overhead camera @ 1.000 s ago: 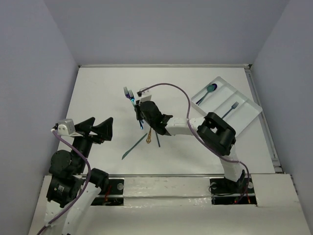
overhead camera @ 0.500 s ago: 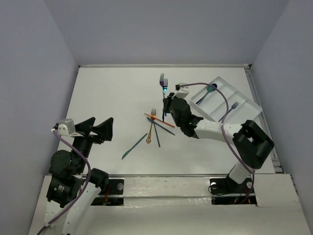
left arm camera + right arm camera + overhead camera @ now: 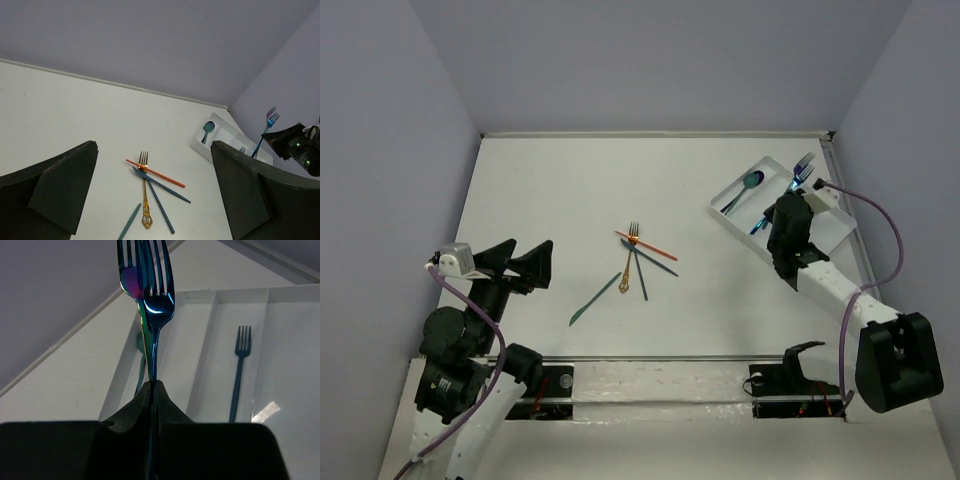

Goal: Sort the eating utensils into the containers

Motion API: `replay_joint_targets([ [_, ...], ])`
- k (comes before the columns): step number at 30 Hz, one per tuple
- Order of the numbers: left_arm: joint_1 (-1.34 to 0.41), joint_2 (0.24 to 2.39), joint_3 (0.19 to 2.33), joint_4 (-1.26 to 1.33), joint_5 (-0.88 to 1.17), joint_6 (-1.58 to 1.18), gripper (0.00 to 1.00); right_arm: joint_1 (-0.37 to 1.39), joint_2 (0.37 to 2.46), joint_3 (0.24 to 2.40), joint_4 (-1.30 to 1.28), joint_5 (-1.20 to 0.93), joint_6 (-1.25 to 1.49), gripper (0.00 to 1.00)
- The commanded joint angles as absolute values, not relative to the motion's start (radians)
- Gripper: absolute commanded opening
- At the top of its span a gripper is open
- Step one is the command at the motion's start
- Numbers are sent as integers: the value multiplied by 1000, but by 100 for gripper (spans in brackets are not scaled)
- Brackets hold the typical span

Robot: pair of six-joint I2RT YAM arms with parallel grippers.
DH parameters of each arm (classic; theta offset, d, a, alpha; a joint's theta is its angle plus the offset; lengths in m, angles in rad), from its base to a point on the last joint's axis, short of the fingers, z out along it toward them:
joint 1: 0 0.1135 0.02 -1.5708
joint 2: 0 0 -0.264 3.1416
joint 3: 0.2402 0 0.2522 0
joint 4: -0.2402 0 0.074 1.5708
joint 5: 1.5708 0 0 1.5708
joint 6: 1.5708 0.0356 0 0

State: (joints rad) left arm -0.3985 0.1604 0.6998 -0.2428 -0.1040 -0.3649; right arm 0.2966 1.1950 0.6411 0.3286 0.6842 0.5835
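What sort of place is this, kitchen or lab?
Probably a lab test bench: bare white table boxed by blank walls, robot arms bolted at its near edge, loose cutlery.

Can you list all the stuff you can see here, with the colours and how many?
held forks: two, shiny blue-purple, above the tray
dark blue fork: one, lying in a tray compartment
spoons: two, one teal and one dark blue, in an outer tray compartment
gold fork: one, in the mid-table pile
orange-red utensil: one, crossing the gold fork
dark blue utensils: two, in the same pile
teal knife: one, just beside the pile
tray: one, white, far right of the table
table: one, white
left gripper: open, empty
right gripper: shut on the held forks
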Motion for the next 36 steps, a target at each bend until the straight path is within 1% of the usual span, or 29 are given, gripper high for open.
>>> replay_joint_targets([
  [1,-414,172,692,-183,-87,-356,99,164,1187,634,304,674,618,0],
  [6,-414,173,692,-184,-92,-354,99,51,1265,669,290,624,611,0],
  [7,-414,173,692,-184,-91,-354,99,8,1278,672,291,600,614,0],
  [11,-423,173,693,-184,-92,-353,99,-72,1347,699,290,482,635,0],
  [17,-423,170,693,-186,-95,-354,99,-92,1462,753,290,434,624,0],
  [25,-423,166,693,-186,-98,-353,99,-92,1519,811,276,387,630,0],
  [29,-423,163,693,-186,-100,-354,99,-92,1552,853,230,382,629,5],
  [34,-423,158,693,-187,-101,-354,99,-92,1583,891,187,365,620,6],
  [36,-423,158,693,-187,-101,-354,99,-92,1598,920,152,362,620,9],
])
